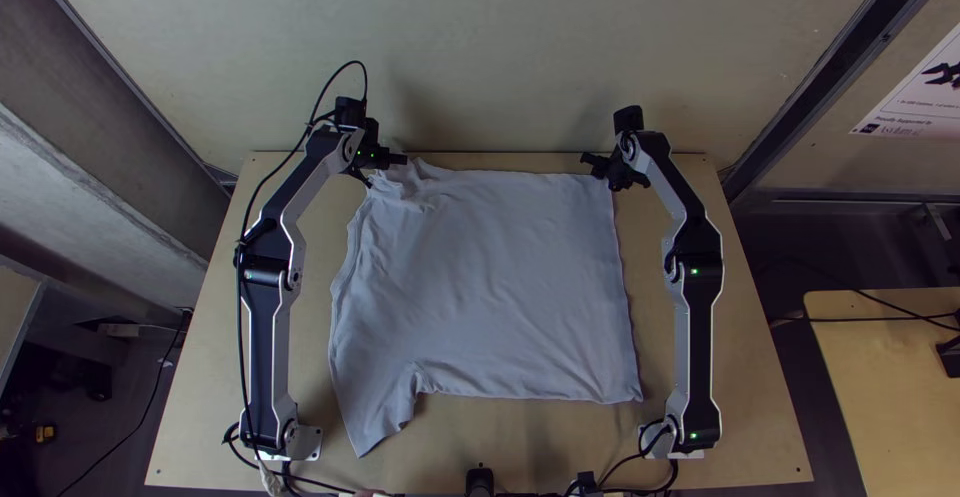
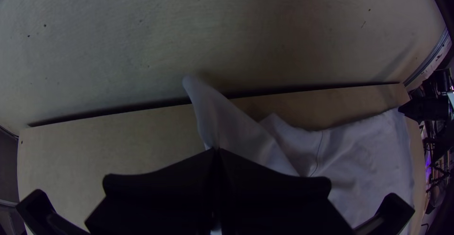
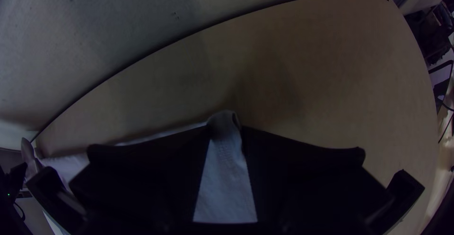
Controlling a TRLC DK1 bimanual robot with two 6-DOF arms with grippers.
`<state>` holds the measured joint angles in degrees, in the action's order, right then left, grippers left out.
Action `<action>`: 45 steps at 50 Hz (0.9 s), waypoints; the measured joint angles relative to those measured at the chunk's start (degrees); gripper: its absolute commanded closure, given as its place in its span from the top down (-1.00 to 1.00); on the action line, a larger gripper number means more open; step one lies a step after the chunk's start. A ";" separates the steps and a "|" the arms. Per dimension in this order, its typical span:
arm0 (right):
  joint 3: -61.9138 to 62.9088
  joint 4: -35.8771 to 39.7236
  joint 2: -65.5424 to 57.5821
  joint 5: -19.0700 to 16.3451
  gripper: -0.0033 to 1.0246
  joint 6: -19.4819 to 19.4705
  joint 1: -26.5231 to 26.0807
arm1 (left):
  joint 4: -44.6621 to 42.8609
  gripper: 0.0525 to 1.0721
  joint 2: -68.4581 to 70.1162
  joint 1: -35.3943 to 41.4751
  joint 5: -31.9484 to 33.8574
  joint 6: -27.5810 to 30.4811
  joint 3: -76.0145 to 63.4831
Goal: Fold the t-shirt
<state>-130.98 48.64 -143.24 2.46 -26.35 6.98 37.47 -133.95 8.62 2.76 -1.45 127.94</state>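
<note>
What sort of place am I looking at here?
Probably a robot lab or workshop: two jointed mechanical arms stand on a wooden table, with a t-shirt laid mostly flat between them.

1. it looks like a robotics lab or workshop.
2. a left arm (image 1: pixel 265 337) and a right arm (image 1: pixel 695 337), both robotic, stand on a plain wooden table (image 1: pixel 190 417).
3. small green lights glow on their joints.
4. a poster (image 1: pixel 925 92) shows black machine parts.
5. a loose cable (image 1: pixel 860 319) crosses a side table (image 1: pixel 880 387).
</note>
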 measured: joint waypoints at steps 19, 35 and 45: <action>0.00 -4.11 -0.42 1.84 -0.95 2.47 0.00 | -1.18 -0.95 0.42 -0.46 0.00 0.02 -1.64; -0.02 -8.11 -0.42 2.71 -0.95 4.11 -0.02 | -11.39 -0.95 1.62 -2.78 0.17 0.50 -1.68; 0.00 -8.35 -0.04 3.17 -0.95 4.11 0.02 | -14.49 -0.95 2.67 -3.06 0.72 0.66 -1.90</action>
<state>-130.98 40.29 -143.28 5.63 -22.24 7.01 22.98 -131.28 5.56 3.49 -0.80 126.04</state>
